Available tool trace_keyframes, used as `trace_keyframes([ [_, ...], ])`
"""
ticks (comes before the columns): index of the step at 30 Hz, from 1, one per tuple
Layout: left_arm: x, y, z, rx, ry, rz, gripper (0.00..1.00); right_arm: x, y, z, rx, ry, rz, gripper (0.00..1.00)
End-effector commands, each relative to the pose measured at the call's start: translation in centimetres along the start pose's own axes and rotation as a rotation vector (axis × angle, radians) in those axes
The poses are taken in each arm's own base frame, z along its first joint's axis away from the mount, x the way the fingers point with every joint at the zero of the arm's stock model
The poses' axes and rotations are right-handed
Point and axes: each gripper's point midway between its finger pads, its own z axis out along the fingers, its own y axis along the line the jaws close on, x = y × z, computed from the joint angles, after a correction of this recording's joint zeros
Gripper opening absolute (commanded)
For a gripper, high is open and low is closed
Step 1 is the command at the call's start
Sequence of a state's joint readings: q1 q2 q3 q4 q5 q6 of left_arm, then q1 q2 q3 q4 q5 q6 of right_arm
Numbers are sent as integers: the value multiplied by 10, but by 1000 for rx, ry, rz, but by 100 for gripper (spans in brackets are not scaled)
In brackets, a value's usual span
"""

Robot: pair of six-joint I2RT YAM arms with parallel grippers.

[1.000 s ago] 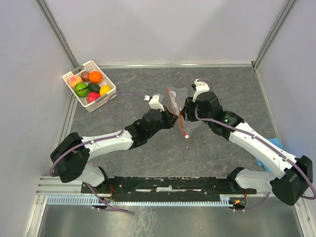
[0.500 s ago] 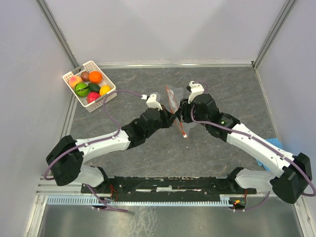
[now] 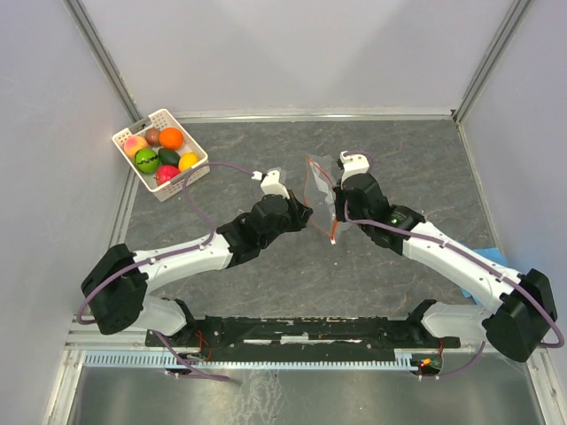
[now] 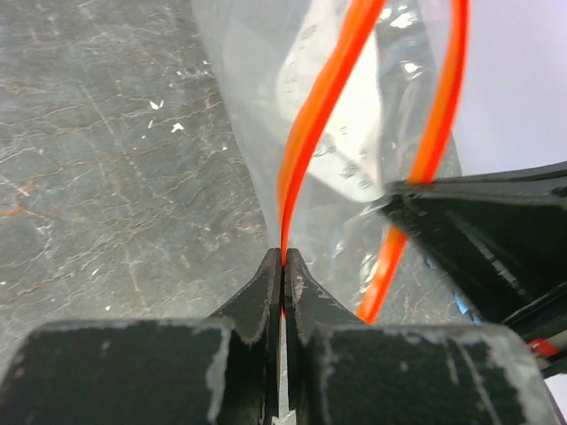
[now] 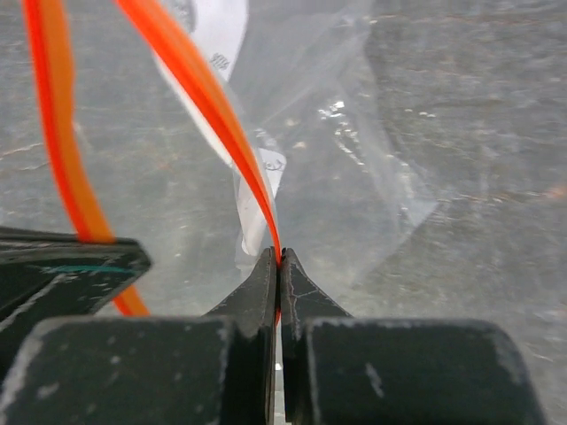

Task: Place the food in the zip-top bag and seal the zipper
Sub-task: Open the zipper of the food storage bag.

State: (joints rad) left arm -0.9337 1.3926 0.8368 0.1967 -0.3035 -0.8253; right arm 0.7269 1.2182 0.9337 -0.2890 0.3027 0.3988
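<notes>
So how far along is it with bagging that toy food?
Early on. Done: the zip-top bag is held between the arms. In hand: the left gripper and right gripper each pinch one strip of the zipper, seemingly to part the mouth. Left: all the food sits in the white basket, none bagged, and the sealing.

Your top view looks down from above and behind the arm bases over the whole table (image 3: pixel 425 150). Each wrist camera sights along its own jaws, very close to the zip-top bag (image 4: pixel 354 115). All three views share its zipper (image 4: pixel 312 124). The left wrist view also catches the right gripper (image 4: pixel 416 208), and the right wrist view the left gripper (image 5: pixel 115 257).
</notes>
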Motion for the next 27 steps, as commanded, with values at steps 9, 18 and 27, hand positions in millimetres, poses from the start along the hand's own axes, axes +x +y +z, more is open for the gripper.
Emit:
trace_keyframes([
  [9, -48, 25, -20, -239, -109, 157, 3, -67, -48, -48, 256, -96, -169, 1],
  [18, -80, 31, -39, -334, -165, 254, 3, -76, -46, -59, 249, -46, -204, 4],
  [27, -59, -26, -37, -37, -34, 223, 3, -54, -1, -22, 52, -8, -92, 13],
])
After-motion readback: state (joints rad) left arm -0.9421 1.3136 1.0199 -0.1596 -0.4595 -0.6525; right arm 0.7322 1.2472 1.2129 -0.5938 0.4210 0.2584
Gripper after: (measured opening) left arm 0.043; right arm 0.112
